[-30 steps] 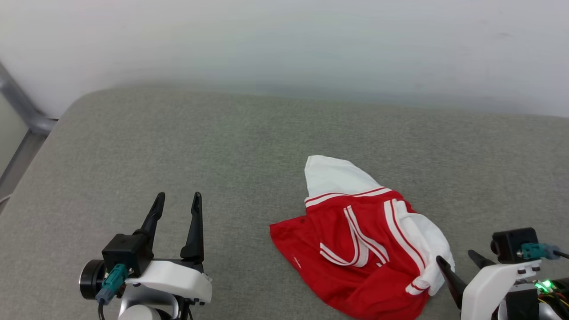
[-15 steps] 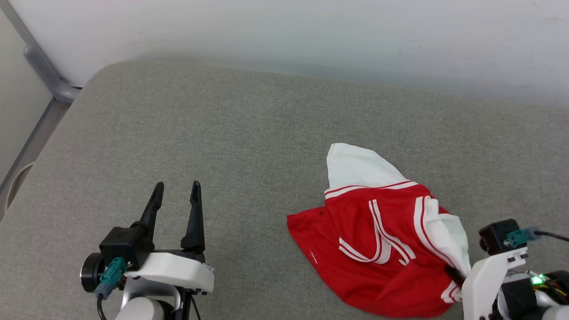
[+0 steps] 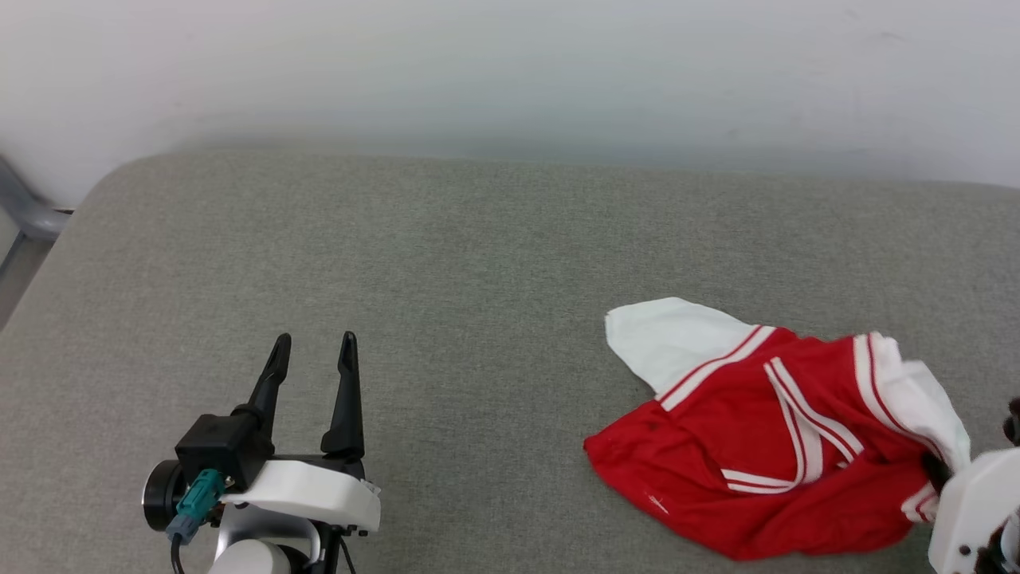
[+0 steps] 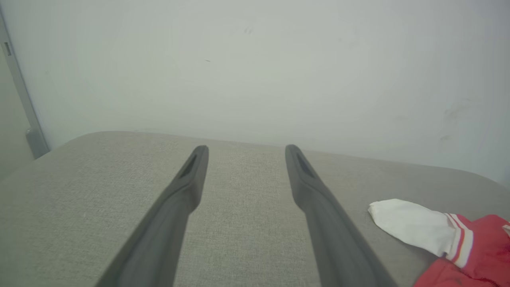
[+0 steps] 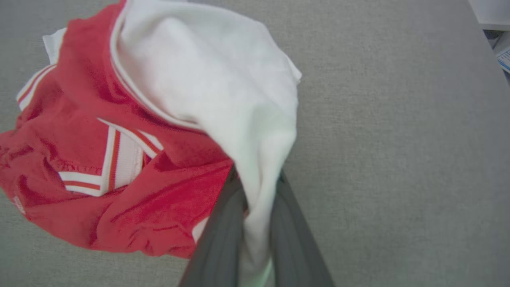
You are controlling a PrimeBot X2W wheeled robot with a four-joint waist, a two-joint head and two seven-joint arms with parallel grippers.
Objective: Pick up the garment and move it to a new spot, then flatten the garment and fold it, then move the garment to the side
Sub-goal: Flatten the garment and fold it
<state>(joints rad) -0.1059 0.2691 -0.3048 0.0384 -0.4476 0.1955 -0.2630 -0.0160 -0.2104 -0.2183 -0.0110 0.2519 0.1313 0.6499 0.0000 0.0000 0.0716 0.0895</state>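
Note:
The red garment [image 3: 765,446] with white sleeves and striped trim lies crumpled at the right of the grey cushion [image 3: 446,271]. My right gripper [image 5: 257,179] is shut on the white sleeve of the garment [image 5: 207,79], cloth pinched between its two dark fingers. In the head view its white housing [image 3: 968,498] sits at the lower right edge against the garment's right side. My left gripper [image 3: 312,344] stands open at the lower left, well apart from the cloth, nothing between its fingers [image 4: 191,175]. One white sleeve [image 4: 410,225] lies to its right.
A pale wall [image 3: 510,72] runs behind the cushion. A grey metal tube [image 3: 24,211] stands at the far left beyond the cushion's rounded corner. Bare cushion stretches across the middle and left.
The right gripper has shut on the white sleeve and dragged the garment to the right, stretching it out. The head camera also shifted. The left gripper stayed put.

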